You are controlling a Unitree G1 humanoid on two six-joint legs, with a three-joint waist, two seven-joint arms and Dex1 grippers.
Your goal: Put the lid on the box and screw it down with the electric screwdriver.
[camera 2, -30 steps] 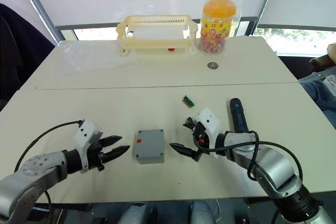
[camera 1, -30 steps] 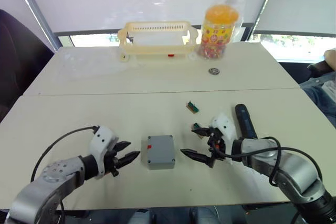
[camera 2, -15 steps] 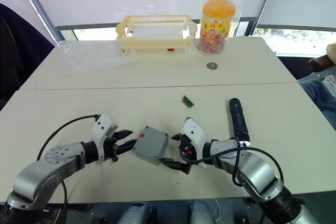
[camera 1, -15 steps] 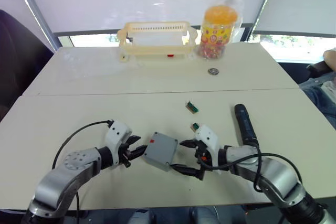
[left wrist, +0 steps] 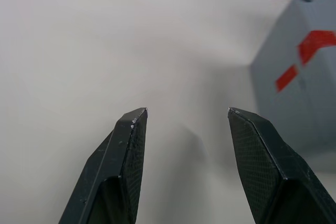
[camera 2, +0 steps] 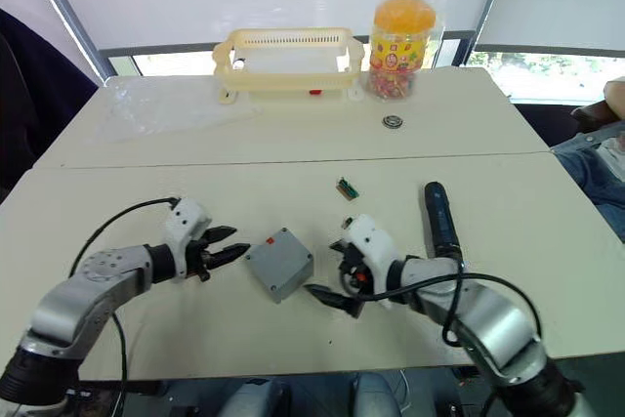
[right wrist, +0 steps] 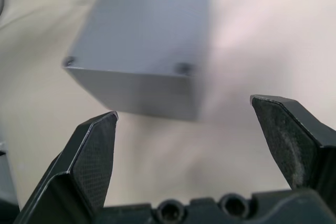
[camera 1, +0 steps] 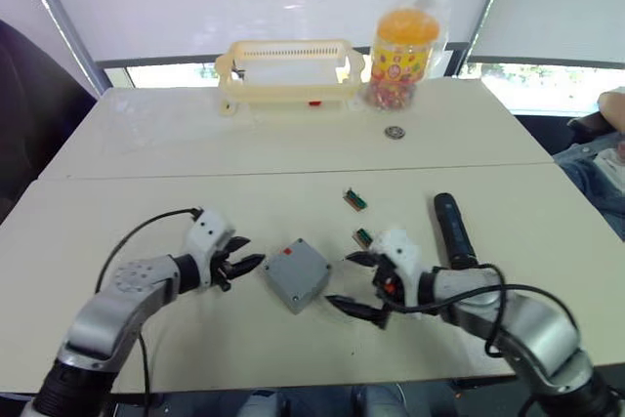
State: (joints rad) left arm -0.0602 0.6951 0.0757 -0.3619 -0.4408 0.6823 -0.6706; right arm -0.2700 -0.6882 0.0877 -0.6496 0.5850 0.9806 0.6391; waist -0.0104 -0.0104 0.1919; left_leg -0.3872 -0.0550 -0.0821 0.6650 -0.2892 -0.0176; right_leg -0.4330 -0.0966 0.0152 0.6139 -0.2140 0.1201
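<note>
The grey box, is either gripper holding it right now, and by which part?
Nothing is held. The box lies on the table between the open left gripper and open right gripper, touching neither.

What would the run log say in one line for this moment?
box: on table, untouched | left gripper: open beside it | right gripper: open beside it | electric screwdriver: lying unused

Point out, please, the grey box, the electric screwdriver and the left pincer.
box (camera 1: 296,273), left eye view, on its top face.
electric screwdriver (camera 1: 452,229), left eye view, on its black barrel.
left pincer (camera 1: 250,262), left eye view, between its fingertips.
</note>
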